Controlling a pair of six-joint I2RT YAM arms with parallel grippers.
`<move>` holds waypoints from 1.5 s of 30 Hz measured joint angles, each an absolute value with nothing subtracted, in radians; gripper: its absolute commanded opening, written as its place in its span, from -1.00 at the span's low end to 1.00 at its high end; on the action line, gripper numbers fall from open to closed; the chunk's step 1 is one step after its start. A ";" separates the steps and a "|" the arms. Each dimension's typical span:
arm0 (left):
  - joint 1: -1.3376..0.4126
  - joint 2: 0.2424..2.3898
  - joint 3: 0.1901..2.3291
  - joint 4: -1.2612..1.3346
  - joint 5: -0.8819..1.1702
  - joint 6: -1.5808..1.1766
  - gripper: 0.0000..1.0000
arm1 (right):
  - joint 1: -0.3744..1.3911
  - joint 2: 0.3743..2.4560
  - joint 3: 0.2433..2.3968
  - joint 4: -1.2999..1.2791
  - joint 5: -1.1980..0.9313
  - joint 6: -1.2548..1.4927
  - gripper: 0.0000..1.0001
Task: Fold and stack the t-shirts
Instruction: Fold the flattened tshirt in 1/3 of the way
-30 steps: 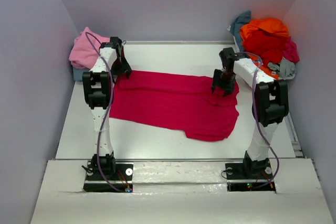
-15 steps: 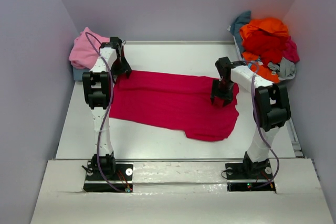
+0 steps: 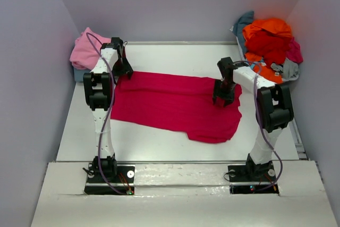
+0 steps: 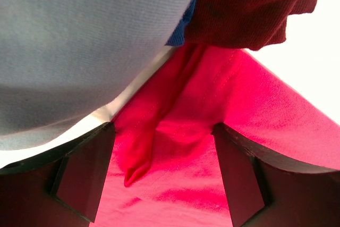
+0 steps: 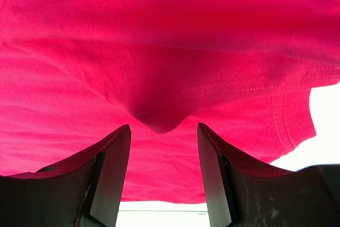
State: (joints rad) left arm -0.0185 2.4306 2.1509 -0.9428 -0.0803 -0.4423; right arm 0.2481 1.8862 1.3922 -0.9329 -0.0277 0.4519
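Overhead, the right gripper [image 3: 223,98] has dropped lower than a second ago and come slightly inward onto the right end of the magenta-red t-shirt [image 3: 170,104], which lies spread flat across the middle of the table [image 3: 159,57] as before. The left gripper [image 3: 123,70] has not moved from the shirt's far left corner. A pink tee [image 3: 87,49] is bunched beyond that corner, and a heap of orange, red, teal and grey tees [image 3: 268,38] sits beyond the shirt's far right end. From the left wrist, the left gripper [image 4: 162,168] stands wide apart and grips nothing; a folded ridge of the magenta-red t-shirt [image 4: 255,115] runs between its fingers [image 4: 79,179], with maroon cloth [image 4: 255,3] and pale blue-grey cloth [image 4: 79,41] just past the shirt's edge. From the right wrist, the right gripper [image 5: 162,158] is partly parted, and a small pucker of the magenta-red t-shirt [image 5: 159,35] bulges between its fingers [image 5: 109,179], not yet pinched.
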 measured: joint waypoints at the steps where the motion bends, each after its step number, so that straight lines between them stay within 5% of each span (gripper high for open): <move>1: -0.018 2.431 2.151 -0.943 -0.079 -0.442 0.74 | 0.248 1.889 1.392 -0.929 -0.028 0.452 0.17; 7: -0.017 2.431 2.151 -0.943 -0.076 -0.442 0.74 | 0.252 1.925 1.392 -0.902 -0.040 0.451 0.10; 15: -0.017 2.429 2.148 -0.941 -0.076 -0.442 0.74 | 0.264 1.939 1.391 -0.888 -0.046 0.450 -0.60; 20: -0.017 2.428 2.144 -0.937 -0.076 -0.442 0.74 | 0.270 1.939 1.391 -0.889 -0.045 0.448 -0.82; 45: -0.017 2.426 2.142 -0.935 -0.075 -0.442 0.74 | 0.305 1.936 1.539 -0.997 -0.061 0.443 -0.86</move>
State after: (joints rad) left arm -0.0166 2.4264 2.1418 -0.9352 -0.0750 -0.4423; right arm 0.3054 1.9362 1.5387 -0.9966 -0.0608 0.4431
